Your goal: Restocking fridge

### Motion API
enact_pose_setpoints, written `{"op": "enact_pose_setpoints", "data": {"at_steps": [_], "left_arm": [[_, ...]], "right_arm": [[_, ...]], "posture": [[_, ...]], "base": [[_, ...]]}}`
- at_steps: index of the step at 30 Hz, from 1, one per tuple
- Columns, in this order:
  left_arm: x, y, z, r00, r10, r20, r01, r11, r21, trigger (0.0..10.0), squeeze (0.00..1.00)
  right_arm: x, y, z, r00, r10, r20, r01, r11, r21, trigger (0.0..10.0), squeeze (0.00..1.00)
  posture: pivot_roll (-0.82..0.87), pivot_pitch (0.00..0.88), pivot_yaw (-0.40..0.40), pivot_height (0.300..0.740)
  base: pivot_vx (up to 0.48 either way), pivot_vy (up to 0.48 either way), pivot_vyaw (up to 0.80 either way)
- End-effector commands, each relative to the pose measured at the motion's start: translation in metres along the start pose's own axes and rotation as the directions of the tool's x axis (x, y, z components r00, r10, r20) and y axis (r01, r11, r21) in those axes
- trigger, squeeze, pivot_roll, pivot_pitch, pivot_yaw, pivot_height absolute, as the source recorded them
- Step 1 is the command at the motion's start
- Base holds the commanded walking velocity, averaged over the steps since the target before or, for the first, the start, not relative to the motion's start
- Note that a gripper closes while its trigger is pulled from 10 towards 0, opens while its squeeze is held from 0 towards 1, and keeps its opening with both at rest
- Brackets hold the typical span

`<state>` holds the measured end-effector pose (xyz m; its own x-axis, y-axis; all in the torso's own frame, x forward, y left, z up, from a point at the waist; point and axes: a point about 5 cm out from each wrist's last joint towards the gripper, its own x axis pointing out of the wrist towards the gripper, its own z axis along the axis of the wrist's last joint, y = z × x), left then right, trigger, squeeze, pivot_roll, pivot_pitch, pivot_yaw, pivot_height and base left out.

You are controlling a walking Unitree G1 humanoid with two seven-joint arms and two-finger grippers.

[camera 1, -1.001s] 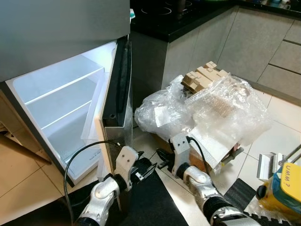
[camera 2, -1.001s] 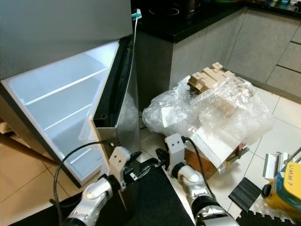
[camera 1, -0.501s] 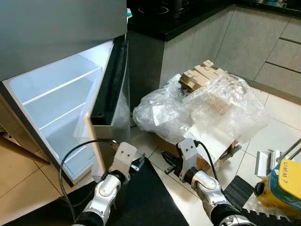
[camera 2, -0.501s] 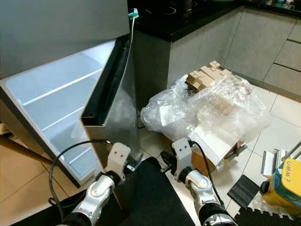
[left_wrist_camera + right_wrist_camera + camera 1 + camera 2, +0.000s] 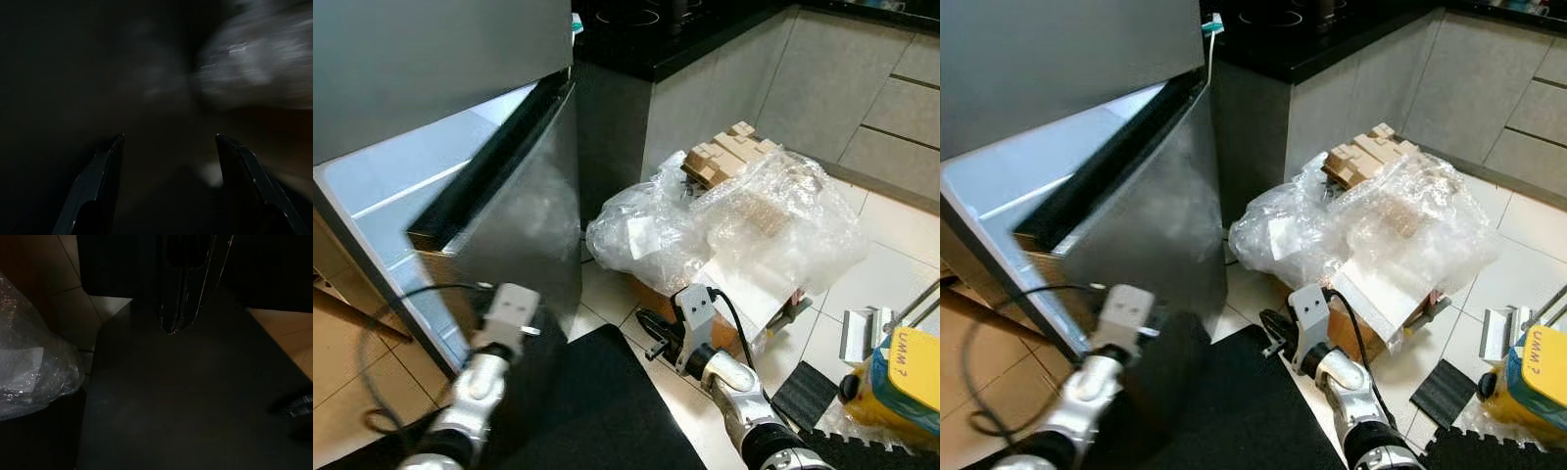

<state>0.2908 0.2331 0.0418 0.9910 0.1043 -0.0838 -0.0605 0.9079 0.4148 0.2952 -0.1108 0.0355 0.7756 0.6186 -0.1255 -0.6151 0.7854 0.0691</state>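
Observation:
The grey fridge door (image 5: 524, 225) stands half swung in front of the lit white fridge interior (image 5: 382, 186), where bare shelves show in the gap. My left arm (image 5: 484, 377) reaches up to the door's lower outer face, and its fingers are hidden against the door. In the dark, blurred left wrist view my left gripper (image 5: 168, 139) is open with nothing between its fingers. My right gripper (image 5: 646, 343) hangs low over the black mat (image 5: 597, 411), its fingers (image 5: 178, 308) pressed together and empty.
A cardboard box under crumpled bubble wrap (image 5: 754, 215) sits on the tiled floor to the right of the fridge. A yellow object (image 5: 906, 377) and a small black pad (image 5: 800, 395) lie at the far right. Grey cabinets (image 5: 822, 88) and a black countertop (image 5: 675, 39) stand behind.
The fridge door has swung from wide open to partly covering the interior. My left arm moved left with it. The right gripper stayed low by the box.

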Motion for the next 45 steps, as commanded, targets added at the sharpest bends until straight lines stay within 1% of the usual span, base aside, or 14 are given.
{"op": "enact_pose_setpoints", "data": {"at_steps": [1, 2, 3, 5, 13, 15, 16, 18, 21, 25, 28, 30, 37, 45], "left_arm": [[-0.006, 0.036, -0.014, 0.987, 0.153, -0.053, -0.152, 0.988, 0.023, 10.0, 0.0], [-0.009, 0.053, -0.018, 0.975, 0.21, -0.068, -0.208, 0.977, 0.043, 10.0, 0.0], [-0.009, 0.053, -0.018, 0.975, 0.21, -0.068, -0.208, 0.977, 0.043, 10.0, 0.0], [-0.022, 0.093, -0.029, 0.941, 0.322, -0.101, -0.31, 0.943, 0.118, 10.0, 0.0], [-0.034, 0.106, -0.039, 0.925, 0.357, -0.128, -0.339, 0.93, 0.141, 10.0, 0.0], [-0.042, 0.064, -0.054, 0.951, 0.252, -0.181, -0.239, 0.967, 0.092, 10.0, 0.0], [-0.042, 0.064, -0.054, 0.951, 0.252, -0.181, -0.239, 0.967, 0.092, 10.0, 0.0], [-0.052, 0.018, -0.066, 0.959, 0.139, -0.249, -0.136, 0.99, 0.029, 10.0, 0.0], [-0.058, 0.0, -0.073, 0.949, 0.083, -0.306, -0.093, 0.995, -0.019, 10.0, 0.0], [-0.084, -0.039, -0.098, 0.862, -0.067, -0.502, -0.028, 0.984, -0.179, 10.0, 0.0], [-0.094, -0.048, -0.104, 0.829, -0.1, -0.55, -0.028, 0.975, -0.22, 10.0, 0.0], [-0.106, -0.06, -0.111, 0.797, -0.148, -0.586, -0.012, 0.966, -0.26, 10.0, 0.0], [-0.108, -0.065, -0.108, 0.814, -0.171, -0.556, -0.003, 0.955, -0.297, 10.0, 0.0], [-0.104, -0.066, -0.105, 0.822, -0.166, -0.544, -0.009, 0.953, -0.304, 10.0, 0.0]], "right_arm": [[-0.002, 0.003, -0.003, 1.0, 0.01, -0.003, -0.01, 1.0, 0.002, 10.0, 0.0], [-0.002, 0.003, -0.003, 1.0, 0.011, -0.003, -0.011, 1.0, 0.002, 10.0, 0.0], [-0.002, 0.003, -0.003, 1.0, 0.011, -0.003, -0.011, 1.0, 0.002, 10.0, 0.0], [-0.003, 0.003, -0.005, 1.0, 0.013, -0.006, -0.013, 1.0, 0.004, 10.0, 0.0], [-0.004, 0.003, -0.006, 1.0, 0.015, -0.015, -0.015, 1.0, 0.005, 10.0, 0.0], [-0.002, 0.006, -0.007, 0.999, 0.023, -0.028, -0.023, 1.0, 0.0, 10.0, 0.0], [-0.002, 0.006, -0.007, 0.999, 0.023, -0.028, -0.023, 1.0, 0.0, 10.0, 0.0], [-0.001, 0.008, -0.009, 0.999, 0.028, -0.047, -0.028, 1.0, -0.007, 10.0, 0.0], [-0.001, 0.007, -0.013, 0.997, 0.014, -0.076, -0.015, 1.0, -0.013, 10.0, 0.0], [-0.011, 0.001, -0.036, 0.969, -0.09, -0.232, 0.085, 0.996, -0.034, 10.0, 0.0], [-0.019, -0.001, -0.048, 0.943, -0.136, -0.302, 0.129, 0.991, -0.042, 10.0, 0.0], [-0.039, -0.007, -0.069, 0.881, -0.229, -0.413, 0.22, 0.973, -0.07, 10.0, 0.0], [-0.061, -0.015, -0.085, 0.796, -0.382, -0.469, 0.412, 0.91, -0.042, 10.0, 0.0], [-0.064, -0.012, -0.09, 0.78, -0.398, -0.484, 0.422, 0.905, -0.064, 10.0, 0.0]], "posture": [[-0.12, 0.075, -0.031, 0.74], [-0.12, 0.075, -0.031, 0.74], [-0.12, 0.075, -0.031, 0.74], [-0.11, 0.075, -0.032, 0.74], [-0.1, 0.075, -0.041, 0.74], [-0.1, 0.072, -0.04, 0.74], [-0.1, 0.072, -0.04, 0.74], [-0.11, 0.068, -0.035, 0.74], [-0.11, 0.066, -0.034, 0.74], [-0.1, 0.055, -0.039, 0.74], [-0.1, 0.049, -0.041, 0.74], [-0.1, 0.038, -0.049, 0.74], [-0.09, 0.02, -0.067, 0.74], [-0.09, 0.023, -0.071, 0.74]], "base": [[0.0, 0.0, 0.0], [0.0, 0.0, 0.0], [0.0, 0.0, 0.0], [0.0, 0.0, 0.0], [0.0, 0.0, 0.0], [0.0, 0.0, 0.0], [0.0, 0.0, 0.0], [0.0, 0.0, 0.0], [0.0, 0.0, 0.0], [0.0, 0.0, 0.0], [0.0, 0.0, 0.0], [0.0, 0.0, 0.0], [0.0, 0.0, 0.0], [0.0, 0.0, 0.0]]}}
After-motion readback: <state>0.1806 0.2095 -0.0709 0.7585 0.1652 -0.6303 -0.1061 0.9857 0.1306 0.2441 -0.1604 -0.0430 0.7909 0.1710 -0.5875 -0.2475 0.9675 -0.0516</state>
